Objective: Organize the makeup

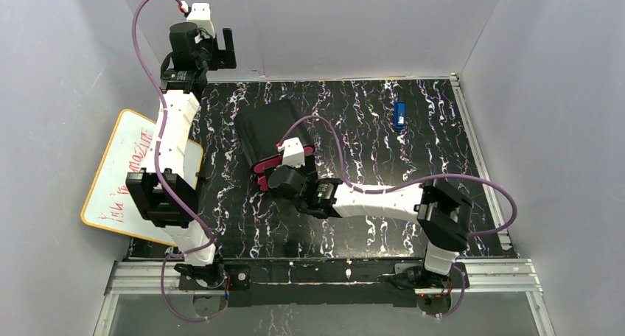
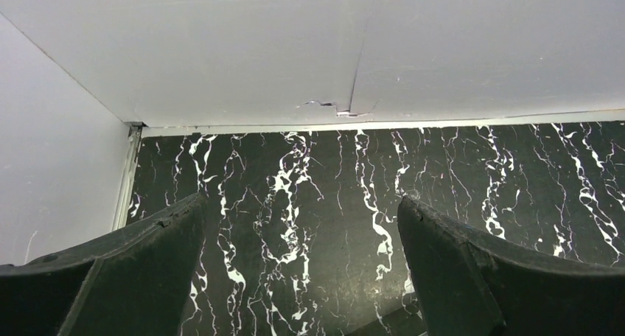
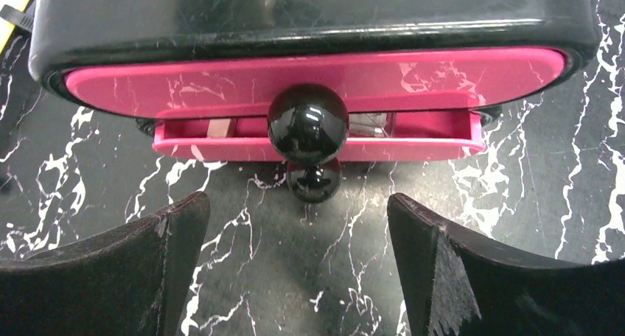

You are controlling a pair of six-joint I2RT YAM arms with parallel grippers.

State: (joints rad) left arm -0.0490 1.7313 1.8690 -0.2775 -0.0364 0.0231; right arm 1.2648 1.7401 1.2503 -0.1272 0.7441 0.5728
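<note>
- facing the black box [image 1: 269,133] in the middle of the worktop [image 1: 368,152], the right gripper [image 3: 298,203] hung just in front of its drawers, fingers spread wide and holding nothing.
- the lower drawer [image 3: 413,148] stood slightly out from the box under the shut upper drawer [image 3: 442,74].
- of the makeup [image 3: 220,127], only a pale pink sliver and something shiny showed inside that open slot. none lay loose around the box.
- the left gripper [image 2: 302,211] was raised well behind and left of the box, also spread and empty.
- judged as handling: the pieces looked small, light and hard-shelled, likely slick. sticks would roll, so a pinch across the middle suits them. a compact or palette is better taken by its edges, gently, since pressed powder cracks.
- the drawer itself offered only the glossy lower knob [image 3: 314,181], below the upper knob [image 3: 307,122]. a round, shiny ball could slip from the fingers, and the box seemed light enough to slide under a push.
- a blue object [image 1: 399,115] sat far right of the box and a whiteboard [image 1: 121,174] to its left.
</note>
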